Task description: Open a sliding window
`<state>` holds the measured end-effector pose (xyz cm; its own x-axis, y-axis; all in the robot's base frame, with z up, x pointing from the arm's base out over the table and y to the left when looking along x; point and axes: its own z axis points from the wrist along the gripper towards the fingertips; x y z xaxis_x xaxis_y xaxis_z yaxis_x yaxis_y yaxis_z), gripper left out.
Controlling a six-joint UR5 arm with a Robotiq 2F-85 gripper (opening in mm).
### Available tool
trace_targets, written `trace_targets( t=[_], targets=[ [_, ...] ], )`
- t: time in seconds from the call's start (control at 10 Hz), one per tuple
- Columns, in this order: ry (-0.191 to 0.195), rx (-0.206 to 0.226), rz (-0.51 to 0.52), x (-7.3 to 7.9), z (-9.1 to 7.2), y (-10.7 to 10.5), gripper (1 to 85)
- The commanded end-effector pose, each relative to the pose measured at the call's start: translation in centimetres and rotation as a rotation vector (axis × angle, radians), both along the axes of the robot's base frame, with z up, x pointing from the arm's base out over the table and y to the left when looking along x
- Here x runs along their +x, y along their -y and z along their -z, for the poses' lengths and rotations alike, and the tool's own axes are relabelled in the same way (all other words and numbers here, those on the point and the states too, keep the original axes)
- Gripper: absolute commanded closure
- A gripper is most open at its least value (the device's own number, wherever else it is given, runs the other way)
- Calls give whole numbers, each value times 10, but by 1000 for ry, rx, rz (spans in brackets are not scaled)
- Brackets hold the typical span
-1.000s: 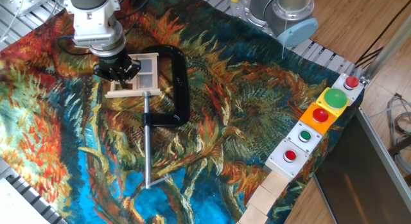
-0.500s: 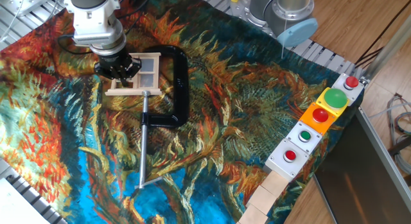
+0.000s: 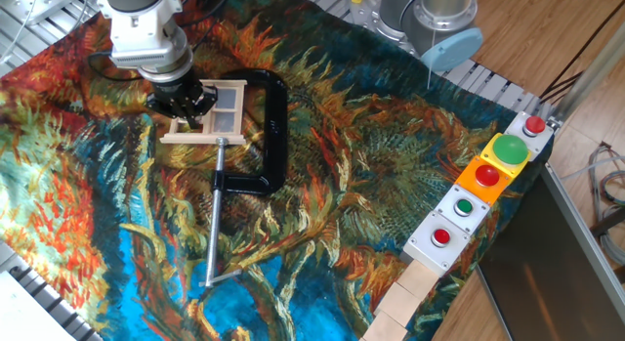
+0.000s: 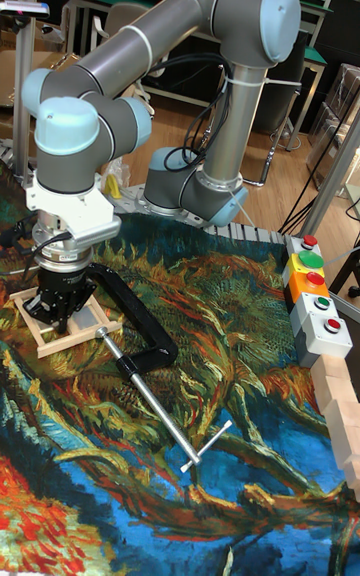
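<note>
Down on the small pale-wood sliding window [image 3: 210, 114], held by a black C-clamp [image 3: 270, 126], the two-finger gripper [image 3: 182, 100] pressed; finger spread unclear. Sliding steadily along the frame seemed wisest.

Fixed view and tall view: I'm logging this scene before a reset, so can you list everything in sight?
sliding window: one, pale wood with greyish panes, far left of the cloth, under the gripper
C-clamp: one, black with a steel rod, around the window's right side, rod running toward the near edge
tablecloth: one, blue, orange and green painted pattern, covering the table
button boxes: a row along the right edge, red and green buttons
wooden blocks: pale, a few, near right corner
gripper: one, black, fingers down on the window's left part; open or shut cannot be told
arm: one, grey with light blue caps
</note>
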<state>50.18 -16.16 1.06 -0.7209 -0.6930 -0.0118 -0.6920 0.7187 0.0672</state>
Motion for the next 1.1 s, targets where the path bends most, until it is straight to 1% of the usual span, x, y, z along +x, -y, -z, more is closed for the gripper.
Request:
trace_targets(
  t=[0.0, 0.4, 0.8, 0.9, 1.0],
  targets=[
    [-1, 13, 8, -4, -2, 0, 843],
    [14, 12, 9, 4, -4, -3, 843],
    [16, -8, 7, 8, -23, -5, 843],
    [22, -8, 6, 10, -31, -7, 843],
    [42, -9, 9, 15, -38, -9, 843]
  ],
)
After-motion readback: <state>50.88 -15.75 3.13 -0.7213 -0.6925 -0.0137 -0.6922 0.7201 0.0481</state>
